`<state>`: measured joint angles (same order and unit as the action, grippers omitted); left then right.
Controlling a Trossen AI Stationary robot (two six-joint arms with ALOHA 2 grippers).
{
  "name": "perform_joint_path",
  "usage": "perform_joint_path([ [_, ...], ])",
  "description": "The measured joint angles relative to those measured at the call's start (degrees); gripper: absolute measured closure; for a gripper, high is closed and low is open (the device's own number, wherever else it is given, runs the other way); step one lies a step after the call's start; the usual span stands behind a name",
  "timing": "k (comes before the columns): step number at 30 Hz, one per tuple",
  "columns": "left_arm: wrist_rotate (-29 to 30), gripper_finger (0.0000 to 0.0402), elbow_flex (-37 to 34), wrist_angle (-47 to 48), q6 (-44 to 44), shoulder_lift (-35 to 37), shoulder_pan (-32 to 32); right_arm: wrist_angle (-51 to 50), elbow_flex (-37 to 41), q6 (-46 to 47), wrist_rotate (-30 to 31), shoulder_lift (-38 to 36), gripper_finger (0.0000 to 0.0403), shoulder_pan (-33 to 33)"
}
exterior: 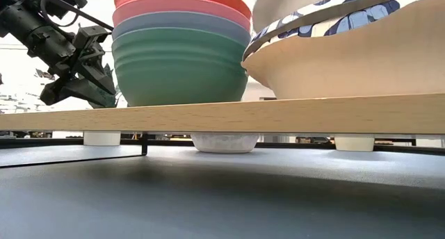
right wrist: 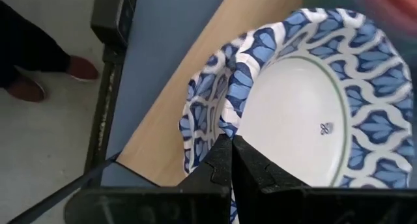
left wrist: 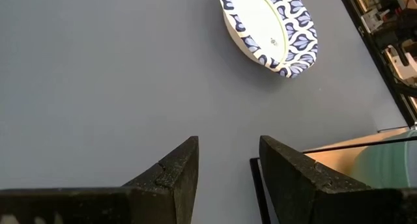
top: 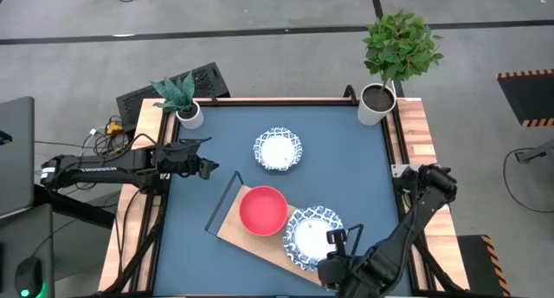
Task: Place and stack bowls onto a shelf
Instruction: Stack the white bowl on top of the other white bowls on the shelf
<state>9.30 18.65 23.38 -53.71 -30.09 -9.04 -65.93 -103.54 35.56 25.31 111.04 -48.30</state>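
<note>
At the near edge of the desk, the right claw is clenched on the rim of a white bowl with a blue pattern, one finger inside the bowl, the other outside its wall. That bowl sits on another patterned bowl on the light-wood shelf, directly ahead of the claw. Just past it, on the same board, is the pink-red bowl; the low view shows it nested in a blue-grey layer and the teal-green bowl underneath, a stack, standing just beside the patterned bowl. Whether the two touch, cannot tell.

A third patterned bowl rests on the bare desk, well beyond the right claw and off the shelf.

The left claw hangs above the desk at the left side, fingers apart, released, nothing between them. The third patterned bowl lies ahead of it, apart; the shelf's black frame end is near its fingertips.

Two potted plants stand at the far corners.

A person's shoes are on the floor beside the desk.
</note>
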Motion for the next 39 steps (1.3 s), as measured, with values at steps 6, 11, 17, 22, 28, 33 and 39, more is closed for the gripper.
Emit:
perform_joint_path([
  [6, 0.04, 0.0255, 0.0, 0.2, 0.49, -0.01, 0.02, 3.93, 2.32, -1.37, -2.78, -0.04, 0.0381, 0.6],
  [11, 0.07, 0.0255, 0.0, 0.2, 0.52, 0.0, 0.01, 4.07, 3.15, -1.16, -2.95, 0.01, 0.0362, 0.81],
  [17, 0.0, 0.0255, 0.0, 0.01, 0.55, 0.0, 0.01, 4.31, 3.34, -1.4, -3.23, 0.01, 0.0322, 1.65],
  [22, 0.0, 0.0255, 0.0, -0.09, 0.55, -0.02, 0.02, 4.28, 3.38, -1.5, -4.63, 0.01, 0.0273, 1.97],
  [28, 0.02, 0.0255, 0.0, -0.15, 0.55, 0.0, 0.02, 4.19, 3.38, -1.51, -7.2, -1.63, 0.021, 1.87],
  [33, -0.07, 0.0255, 0.0, -0.37, 0.55, 0.0, 0.0, 3.25, 3.38, -1.57, -4.56, -8.53, 0.0195, 2.61],
  [39, -0.07, 0.0255, 0.0, -0.34, 0.57, -0.02, 0.01, 1.0, 3.36, -6.42, 6.71, -18.03, 0.0204, 7.07],
])
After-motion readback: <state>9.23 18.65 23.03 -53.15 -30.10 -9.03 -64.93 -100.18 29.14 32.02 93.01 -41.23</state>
